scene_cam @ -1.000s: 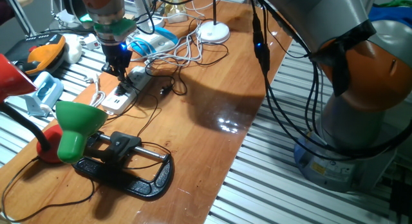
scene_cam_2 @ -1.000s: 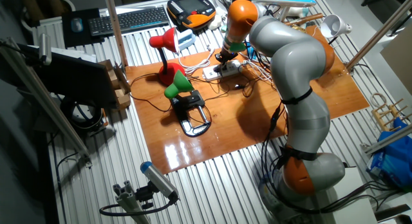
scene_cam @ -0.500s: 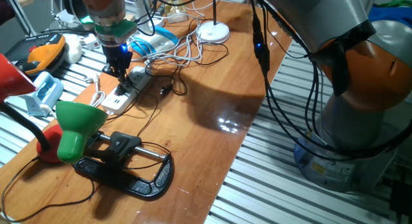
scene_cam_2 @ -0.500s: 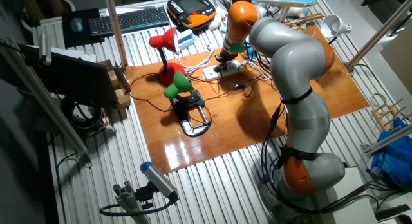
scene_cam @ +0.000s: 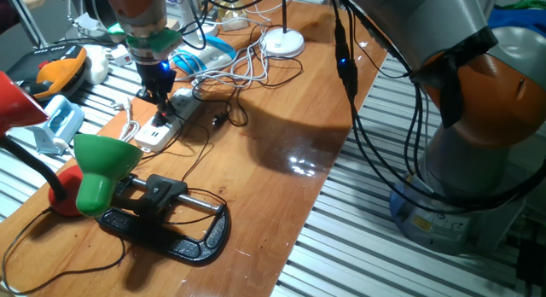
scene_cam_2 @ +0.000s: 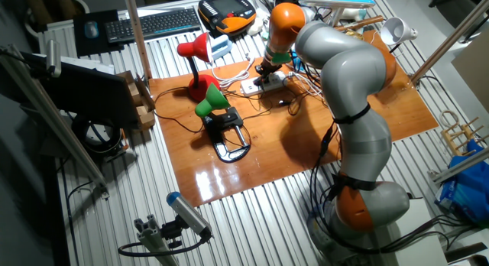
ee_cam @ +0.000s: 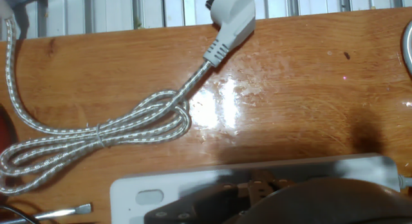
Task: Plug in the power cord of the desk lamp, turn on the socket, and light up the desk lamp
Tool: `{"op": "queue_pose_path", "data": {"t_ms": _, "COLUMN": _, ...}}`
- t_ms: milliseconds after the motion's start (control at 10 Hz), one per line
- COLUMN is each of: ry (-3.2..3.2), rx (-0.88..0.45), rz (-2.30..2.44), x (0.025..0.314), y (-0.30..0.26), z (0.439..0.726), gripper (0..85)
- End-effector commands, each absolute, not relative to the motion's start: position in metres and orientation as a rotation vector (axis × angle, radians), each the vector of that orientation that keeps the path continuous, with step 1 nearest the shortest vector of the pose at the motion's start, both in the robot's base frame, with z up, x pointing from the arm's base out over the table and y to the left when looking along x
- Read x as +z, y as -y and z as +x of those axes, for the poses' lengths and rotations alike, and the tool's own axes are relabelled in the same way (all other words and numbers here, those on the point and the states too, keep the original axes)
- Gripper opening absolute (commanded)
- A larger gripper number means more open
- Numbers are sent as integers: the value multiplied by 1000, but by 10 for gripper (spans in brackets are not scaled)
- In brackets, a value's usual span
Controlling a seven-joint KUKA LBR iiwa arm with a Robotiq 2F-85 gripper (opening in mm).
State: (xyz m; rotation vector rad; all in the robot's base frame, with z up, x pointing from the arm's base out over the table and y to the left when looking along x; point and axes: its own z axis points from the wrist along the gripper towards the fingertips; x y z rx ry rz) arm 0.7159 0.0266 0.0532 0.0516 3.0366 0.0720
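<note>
The socket, a long white power strip [scene_cam: 168,118], lies on the wooden table at the back left; it also shows in the other fixed view [scene_cam_2: 263,85] and along the bottom of the hand view [ee_cam: 193,185]. My gripper [scene_cam: 159,94] stands upright right over the strip, fingers together on nothing; a thin black cord [scene_cam: 223,118] trails over the table. The gripper also shows in the other fixed view [scene_cam_2: 264,69]. In the hand view a dark blurred mass [ee_cam: 302,201] covers the outlets. The green desk lamp [scene_cam: 101,166] sits in a black clamp [scene_cam: 171,224].
A red lamp [scene_cam: 19,105] stands at the far left. A white plug [ee_cam: 232,21] with a braided cable [ee_cam: 116,130] lies beside the strip. A white round lamp base [scene_cam: 283,43], loose white cables [scene_cam: 247,68] and a blue object [scene_cam: 198,56] lie behind.
The gripper has shifted only slightly over the power strip; nothing else has moved.
</note>
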Motion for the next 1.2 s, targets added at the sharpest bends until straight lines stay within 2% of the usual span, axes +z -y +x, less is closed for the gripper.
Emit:
{"op": "queue_pose_path", "data": {"t_ms": 0, "ry": -3038, "rx": 73, "rz": 52, "x": 51, "y": -27, "z": 715, "gripper": 0}}
{"op": "queue_pose_path", "data": {"t_ms": 400, "ry": -3033, "rx": 75, "rz": 54, "x": 50, "y": -26, "z": 715, "gripper": 0}}
{"op": "queue_pose_path", "data": {"t_ms": 900, "ry": -3052, "rx": 62, "rz": 70, "x": 78, "y": -26, "z": 715, "gripper": 0}}
{"op": "queue_pose_path", "data": {"t_ms": 1100, "ry": -3050, "rx": 98, "rz": 99, "x": 89, "y": -29, "z": 717, "gripper": 0}}
